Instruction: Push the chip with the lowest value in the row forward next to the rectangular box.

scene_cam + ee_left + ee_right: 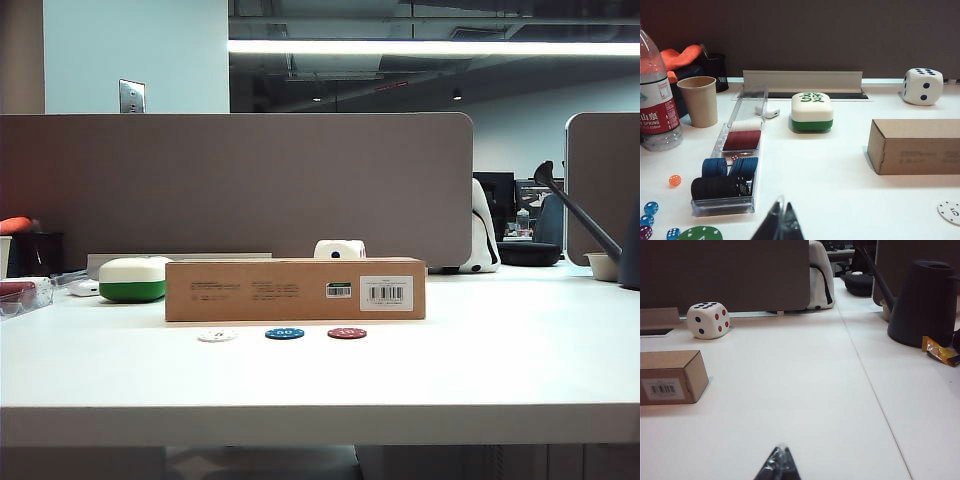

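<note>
White chip flat on the tabletop, leftmost of a row of three, with blue chip in the middle and red chip on the right, all just in front of the box and apart from it. Box long and low, barcode label toward its right end. Green-and-white case beside the box's left end, large die behind it. Left claw well above the tabletop, tips together, well short of the box, chip tray nearby, white chip at the frame edge. Right claw likewise closed, hovering over bare tabletop off the box's barcode end. Neither claw visible from the exterior camera.
</note>
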